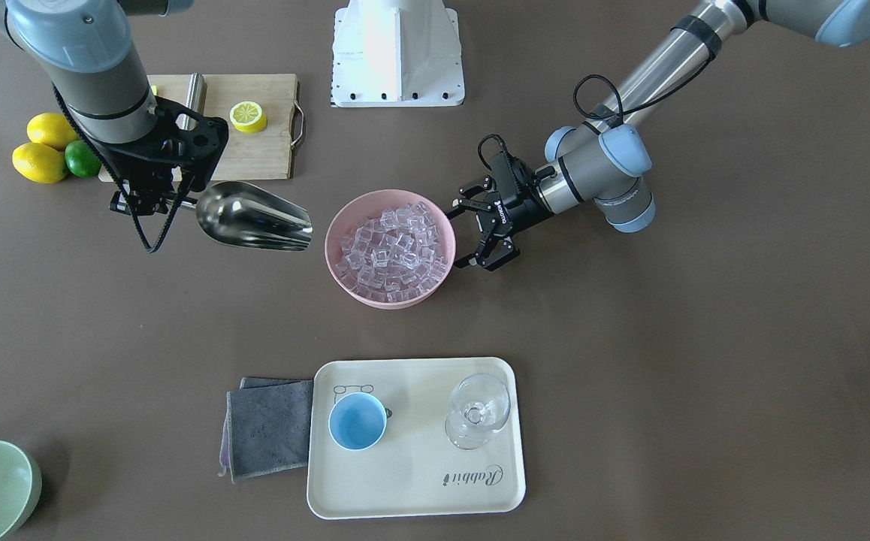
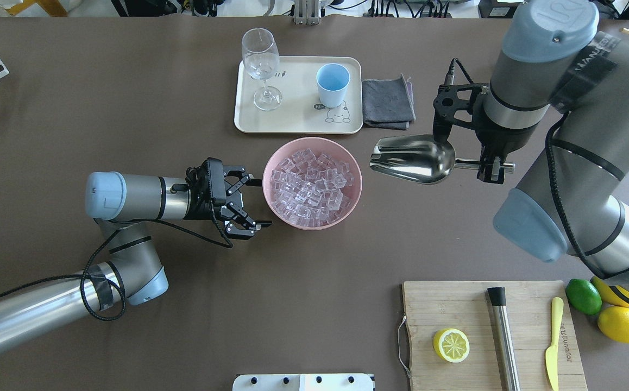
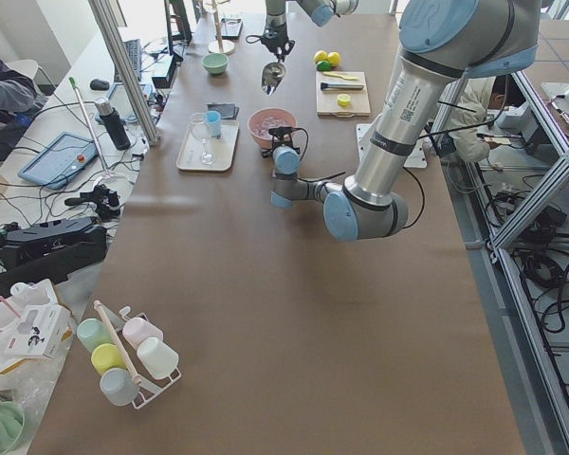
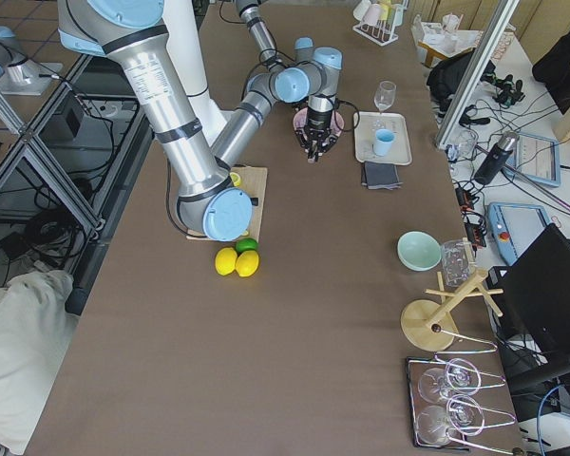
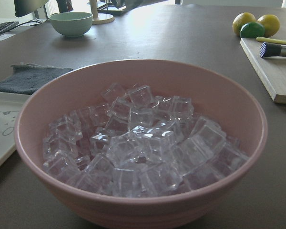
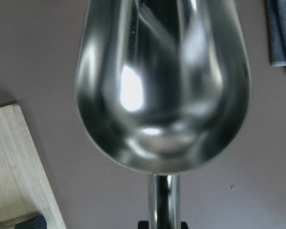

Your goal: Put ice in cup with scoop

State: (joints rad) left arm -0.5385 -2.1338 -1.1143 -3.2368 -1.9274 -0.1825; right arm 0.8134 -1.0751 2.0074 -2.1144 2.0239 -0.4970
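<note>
The ice is heaped in a pink bowl at the table's middle; it also fills the left wrist view. My left gripper is open and empty, low at the bowl's left rim, both fingers just outside it. My right gripper is shut on the handle of the steel scoop. The scoop is held level above the table to the right of the bowl, its mouth toward the bowl. Its trough is empty. The light-blue cup stands upright on a cream tray beyond the bowl.
A clear stemmed glass stands on the tray's left. A grey cloth lies right of the tray. A cutting board near right holds a lemon half, a steel rod and a yellow knife; lemons and a lime lie beside it.
</note>
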